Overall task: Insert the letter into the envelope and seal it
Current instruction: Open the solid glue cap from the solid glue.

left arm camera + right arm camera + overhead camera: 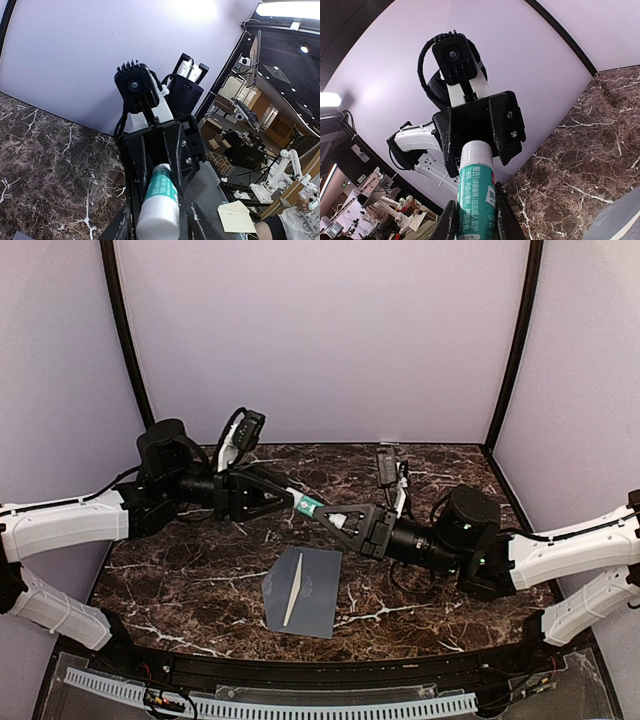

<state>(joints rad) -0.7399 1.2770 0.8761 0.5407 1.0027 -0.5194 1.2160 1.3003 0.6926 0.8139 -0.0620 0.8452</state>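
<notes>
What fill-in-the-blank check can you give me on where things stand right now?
1. The right gripper grips one green-and-white ____, the left gripper still open around its end.
2. The envelope lies flat on the ____, held by neither gripper.
3. The envelope's colour is ____.
Missing words: tube; table; grey-blue.

Soft even light; fisheye warp, corner glare in wrist views.
</notes>
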